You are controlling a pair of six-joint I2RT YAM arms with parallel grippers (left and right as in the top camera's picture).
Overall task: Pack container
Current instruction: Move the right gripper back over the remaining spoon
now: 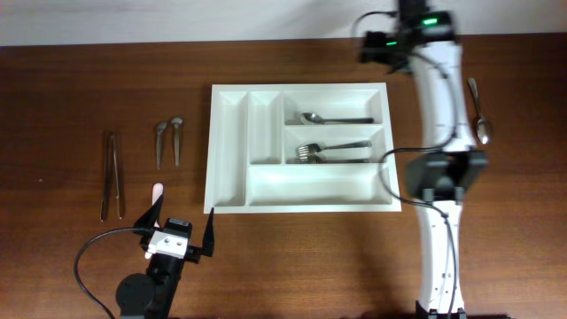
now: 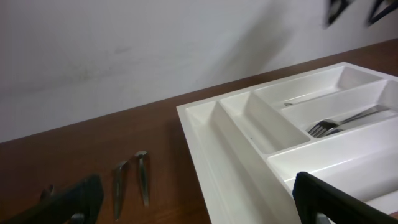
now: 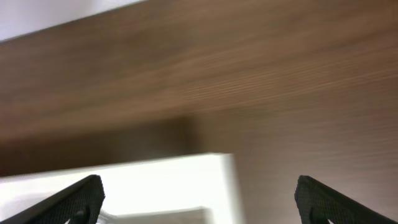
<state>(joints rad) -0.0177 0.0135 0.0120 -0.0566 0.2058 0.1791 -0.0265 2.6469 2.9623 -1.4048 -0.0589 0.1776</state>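
The white cutlery tray lies in the middle of the table. Its top crosswise compartment holds a spoon, the middle one holds forks, and the other compartments are empty. My left gripper is open and empty, just off the tray's front left corner. In the left wrist view the tray and a fork show between the open fingers. My right gripper is just beyond the tray's far right corner. Its fingers are wide open and empty near the blurred tray corner.
Left of the tray lie two small metal utensils, also in the left wrist view, long metal tongs, and a small pale pink item. A spoon lies on the table right of the right arm.
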